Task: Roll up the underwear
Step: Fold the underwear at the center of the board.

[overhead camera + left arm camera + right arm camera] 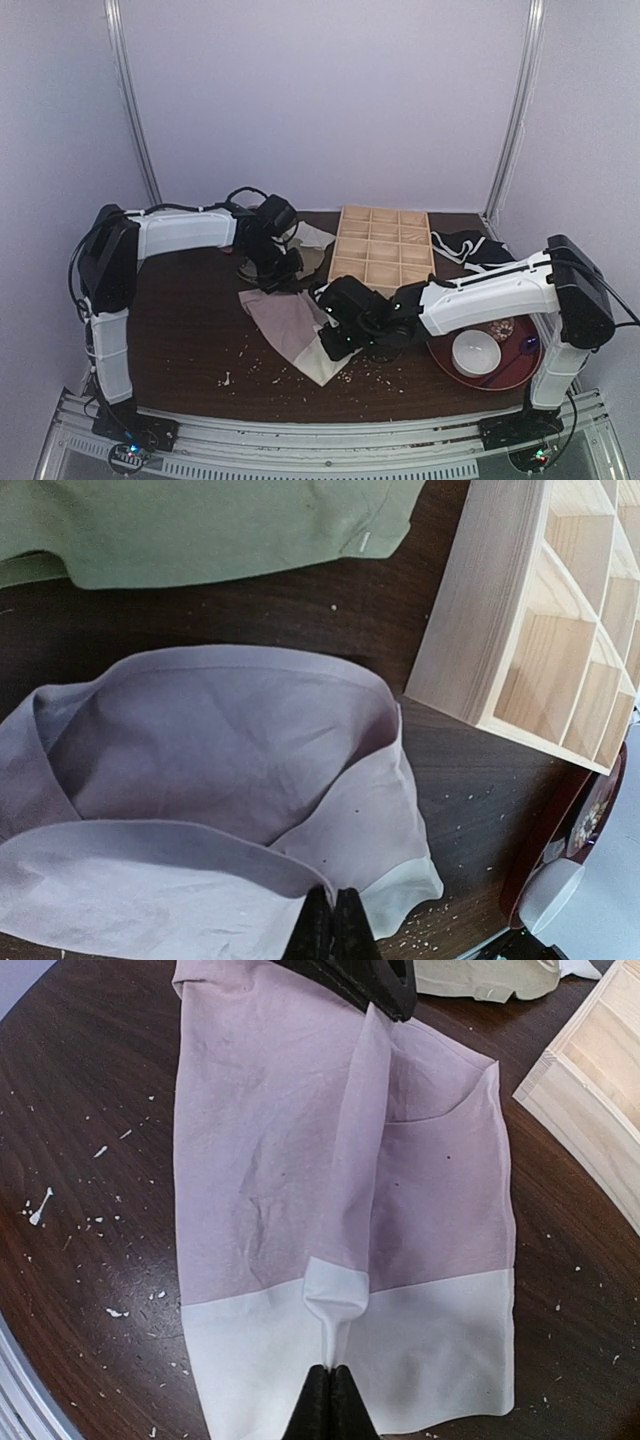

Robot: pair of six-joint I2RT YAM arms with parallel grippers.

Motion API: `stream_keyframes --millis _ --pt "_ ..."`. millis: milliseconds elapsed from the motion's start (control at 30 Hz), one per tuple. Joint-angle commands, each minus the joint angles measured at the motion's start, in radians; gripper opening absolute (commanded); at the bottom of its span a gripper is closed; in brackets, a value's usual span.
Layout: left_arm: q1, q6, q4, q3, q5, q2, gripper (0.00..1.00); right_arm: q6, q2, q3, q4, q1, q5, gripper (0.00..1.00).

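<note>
Nearest the right wrist lens, the right hand [330,1395] is clenched on the white waistband [430,1350] of the underwear [260,1180], pinching it up into a small peak. At the opposite end the left hand [335,925] is clamped on the mauve cloth in the same way. Between my two grips the fabric rises in a ridge down its middle, while both flanks lie flat on the surface [190,330]. I judge I'm holding it this way to set a lengthwise crease and narrow it into a strip before any rolling begins. The garment lies mid-surface, between the arms and just beside the wooden tray [383,248].

That tray is split into compartments, and those I can see hold nothing. To the right, a red dish [500,386] carries a white bowl [476,350], which looks empty, plus a small purple item [528,345] I can't identify. A green cloth [200,530] lies beyond the underwear, apart from it. A dark cloth [465,245] sits by the tray's far right corner. Crumbs [110,1312] speckle the wood around the waistband.
</note>
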State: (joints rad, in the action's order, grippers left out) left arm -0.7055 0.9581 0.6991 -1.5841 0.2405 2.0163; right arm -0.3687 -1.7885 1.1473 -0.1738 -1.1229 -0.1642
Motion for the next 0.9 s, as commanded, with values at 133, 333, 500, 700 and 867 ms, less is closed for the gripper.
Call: stream_keyframes --millis 133,333,500,700,867 --pt "0.014 -0.040 0.005 -0.117 0.053 0.084 0.00 -0.029 0.036 -0.046 0.006 0.039 0.005 0.00" --pt "0.017 -0.053 0.018 -0.185 0.062 0.132 0.00 -0.045 0.040 -0.080 0.031 0.069 0.023 0.00" --pt "0.024 -0.054 0.023 -0.205 0.073 0.166 0.00 -0.044 0.030 -0.085 0.038 0.098 0.041 0.00" --pt "0.026 -0.055 0.030 -0.206 0.077 0.193 0.00 -0.040 0.018 -0.083 0.050 0.128 0.059 0.00" --pt "0.029 -0.054 0.030 -0.212 0.081 0.217 0.00 -0.034 0.005 -0.079 0.051 0.146 0.073 0.00"
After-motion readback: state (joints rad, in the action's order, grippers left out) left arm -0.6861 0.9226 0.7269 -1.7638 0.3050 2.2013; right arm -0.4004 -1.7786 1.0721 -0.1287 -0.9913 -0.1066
